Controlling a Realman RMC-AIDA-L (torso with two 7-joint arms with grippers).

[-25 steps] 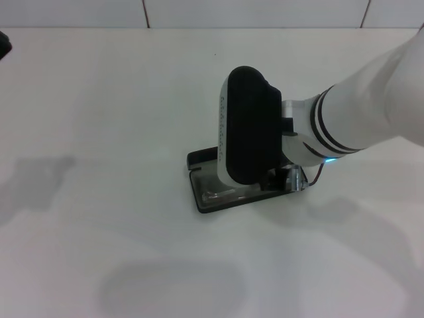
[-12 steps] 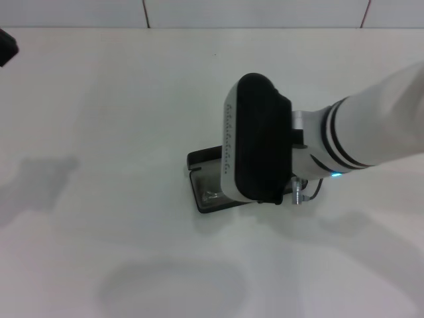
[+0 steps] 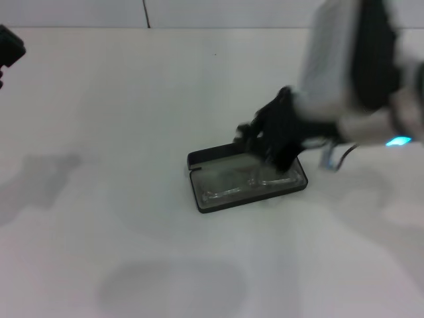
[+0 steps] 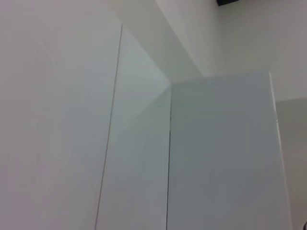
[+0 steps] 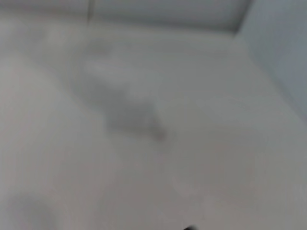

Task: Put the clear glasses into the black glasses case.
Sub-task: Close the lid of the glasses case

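Observation:
The black glasses case [image 3: 299,186] lies open in the middle of the white table, grey lining up. The clear glasses [image 3: 233,183] rest inside it, showing as faint glints across the lining. My right gripper [image 3: 273,140] hangs blurred just above the case's far right end, its black parts overlapping the case rim; the white forearm rises toward the upper right. Only a black bit of my left gripper [image 3: 9,50] shows, at the far left edge of the head view. Neither wrist view shows the case or the glasses.
The white table [image 3: 119,119] runs wide on all sides of the case, and a tiled wall [image 3: 252,12] stands behind it. The left wrist view looks at bare wall panels [image 4: 216,153]; the right wrist view shows blurred table surface [image 5: 144,120] and wall panels.
The right arm has swung up and to the right, off the case, uncovering the lining with the glasses in it. The left gripper's tip edged slightly further into view.

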